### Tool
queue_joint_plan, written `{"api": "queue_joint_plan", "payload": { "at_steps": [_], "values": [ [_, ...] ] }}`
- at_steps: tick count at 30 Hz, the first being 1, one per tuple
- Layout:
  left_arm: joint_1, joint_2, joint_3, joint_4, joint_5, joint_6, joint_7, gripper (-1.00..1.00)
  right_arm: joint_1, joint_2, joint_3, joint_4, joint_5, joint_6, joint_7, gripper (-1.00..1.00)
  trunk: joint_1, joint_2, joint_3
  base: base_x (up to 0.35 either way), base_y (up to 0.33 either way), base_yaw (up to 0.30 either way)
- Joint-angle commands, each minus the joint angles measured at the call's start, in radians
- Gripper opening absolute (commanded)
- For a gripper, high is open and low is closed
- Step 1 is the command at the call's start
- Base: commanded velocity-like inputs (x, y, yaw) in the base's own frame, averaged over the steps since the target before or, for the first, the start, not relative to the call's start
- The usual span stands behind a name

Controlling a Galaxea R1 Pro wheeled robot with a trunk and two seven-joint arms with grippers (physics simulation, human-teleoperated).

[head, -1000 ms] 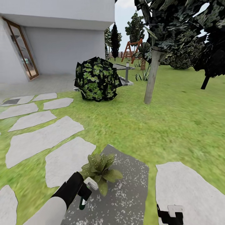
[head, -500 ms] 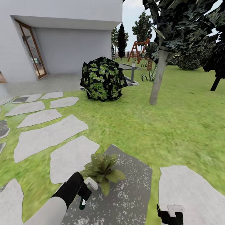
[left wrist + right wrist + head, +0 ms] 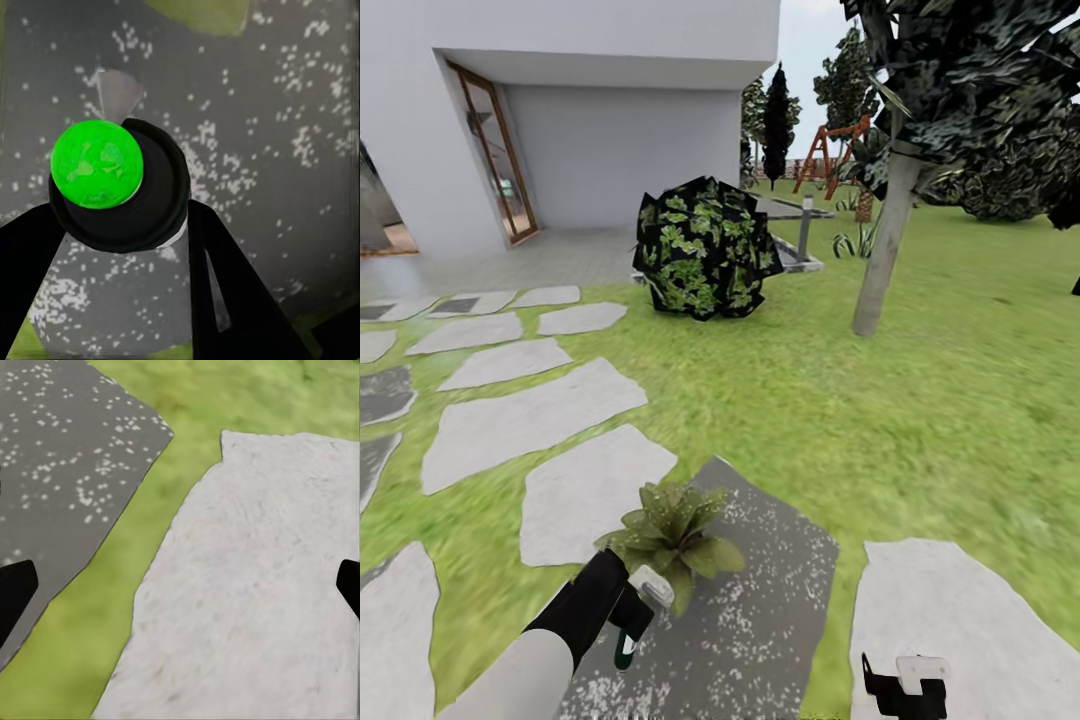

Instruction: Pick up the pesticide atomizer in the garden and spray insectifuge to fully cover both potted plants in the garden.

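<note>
In the head view my left gripper is shut on the pesticide atomizer, whose white nozzle head points at a potted plant just beyond it. The plant is a low rosette of speckled green leaves on a dark speckled stone slab. The left wrist view has the atomizer's dark round base with its green mark between my black fingers, above the dark slab. My right gripper is at the lower edge of the head view; in the right wrist view its fingertips stand far apart over a pale stepping stone.
Pale stepping stones run across the lawn to the left toward a white house with a glass door. A big dark-leaved shrub, a grey bollard post and a tree trunk stand ahead. Open grass lies to the right.
The whole head view has swung left, so house, shrub and tree sit further right in the picture. Both arms and the atomizer keep the same pose.
</note>
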Motion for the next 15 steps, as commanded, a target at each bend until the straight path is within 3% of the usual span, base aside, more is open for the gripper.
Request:
{"api": "queue_joint_plan", "payload": {
  "at_steps": [1, 4, 9, 15],
  "values": [
    [-0.001, -0.001, 0.003, -0.003, -0.010, 0.003, -0.009, -1.00, 0.000, 0.000, 0.009, 0.000, -0.009, -0.002, -0.002, 1.00, 0.000, 0.000, -0.001, -0.146, -0.265, 0.276],
    [-0.001, -0.001, 0.003, -0.004, -0.009, 0.003, -0.009, -1.00, 0.000, 0.000, 0.009, 0.000, -0.009, -0.002, -0.002, 1.00, 0.000, 0.000, -0.001, -0.151, -0.264, 0.274],
    [-0.001, -0.001, 0.004, -0.006, -0.006, 0.004, -0.009, -1.00, 0.000, 0.000, 0.009, 0.000, -0.009, -0.002, -0.002, 1.00, 0.000, 0.000, -0.001, -0.089, -0.258, 0.053],
    [-0.001, 0.003, 0.010, -0.008, -0.015, 0.010, -0.005, -1.00, 0.000, 0.000, 0.009, 0.000, -0.009, -0.002, -0.002, 1.00, 0.000, 0.000, -0.001, 0.010, -0.034, 0.203]
  ]
}}
